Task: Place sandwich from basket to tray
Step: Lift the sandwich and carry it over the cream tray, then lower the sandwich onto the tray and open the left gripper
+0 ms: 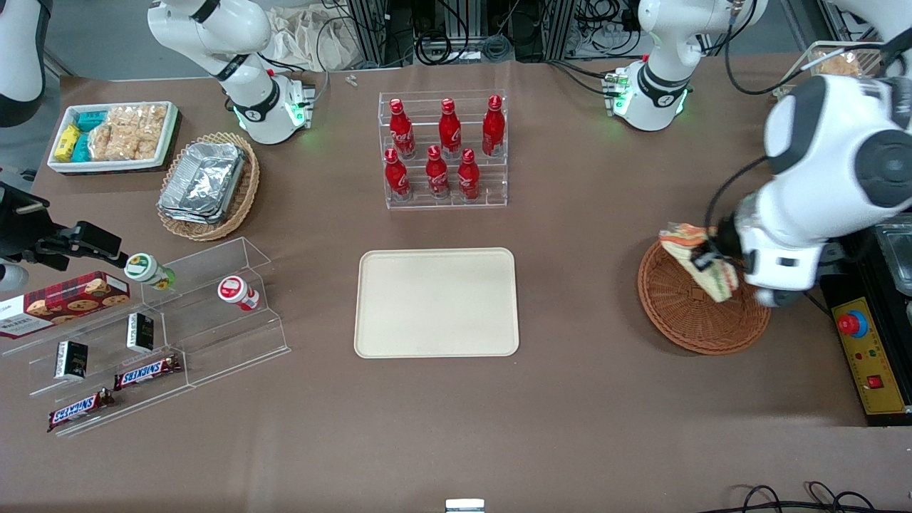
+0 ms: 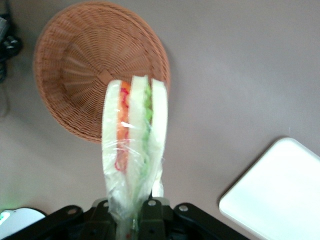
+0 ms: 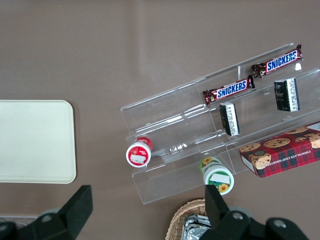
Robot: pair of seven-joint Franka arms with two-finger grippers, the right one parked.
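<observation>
A wrapped triangular sandwich (image 1: 697, 258) with white bread and orange and green filling hangs high above the reddish-brown wicker basket (image 1: 684, 320) at the working arm's end of the table. My gripper (image 1: 709, 255) is shut on the sandwich's narrow end. In the left wrist view the sandwich (image 2: 134, 135) sticks out from between the black fingers (image 2: 152, 220), with the basket (image 2: 80, 60) below it holding nothing. The cream tray (image 1: 436, 302) lies flat at the table's middle, bare, and its corner (image 2: 280, 195) shows in the wrist view.
An acrylic rack of red cola bottles (image 1: 443, 148) stands farther from the camera than the tray. A control box with a red button (image 1: 866, 356) sits beside the basket at the table edge. Clear shelves with snacks (image 1: 142, 335), a tan basket of foil containers (image 1: 208, 184) and a white snack bin (image 1: 112, 135) lie toward the parked arm's end.
</observation>
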